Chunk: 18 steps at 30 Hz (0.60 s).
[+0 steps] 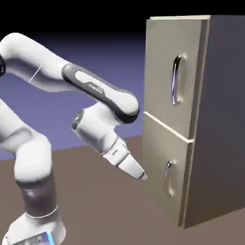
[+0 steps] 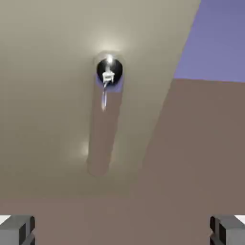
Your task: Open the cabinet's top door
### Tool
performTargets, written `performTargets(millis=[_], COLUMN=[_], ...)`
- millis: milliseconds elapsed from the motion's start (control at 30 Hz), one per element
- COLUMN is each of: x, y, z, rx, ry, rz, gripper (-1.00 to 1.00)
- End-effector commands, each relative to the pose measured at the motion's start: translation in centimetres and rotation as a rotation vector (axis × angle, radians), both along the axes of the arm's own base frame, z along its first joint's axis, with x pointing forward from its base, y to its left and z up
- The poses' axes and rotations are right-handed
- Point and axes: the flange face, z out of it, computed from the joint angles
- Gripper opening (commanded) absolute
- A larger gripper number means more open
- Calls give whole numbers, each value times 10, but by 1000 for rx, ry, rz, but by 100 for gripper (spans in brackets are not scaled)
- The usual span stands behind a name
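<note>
The cabinet [image 1: 217, 119] stands at the exterior view's right, both front panels shut. Its top door [image 1: 162, 62] is the taller beige panel, carrying a long curved silver bar handle [image 1: 176, 79]. My gripper [image 1: 143, 176] hangs well below that handle, close in front of the shorter lower panel [image 1: 160, 162] and level with its small handle [image 1: 168, 177]. In the hand view a beige panel [image 2: 48, 95] fills the upper left, with a shiny handle [image 2: 109, 72] seen lengthwise and brown reflected in it. The gripper [image 2: 122, 232] is open, its grey fingertips [image 2: 16, 229] far apart with nothing between them.
The brown table [image 1: 119, 210] runs under the arm and up to the cabinet's foot. The cabinet's dark grey side [image 1: 225, 143] faces right. Blue-violet backdrop [image 2: 220, 33] shows past the panel's edge in the hand view.
</note>
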Motion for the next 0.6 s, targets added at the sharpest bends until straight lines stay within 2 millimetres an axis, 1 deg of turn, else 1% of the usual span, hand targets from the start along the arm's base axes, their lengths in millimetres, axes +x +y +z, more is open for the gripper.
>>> performTargets(millis=[0, 300, 567], x=[3, 25, 37], y=[-5, -43, -70], z=[6, 62, 116], rx=[-24, -243, -444], ry=[-15, -139, -228], rz=[21, 202, 353], gripper=[100, 100, 100])
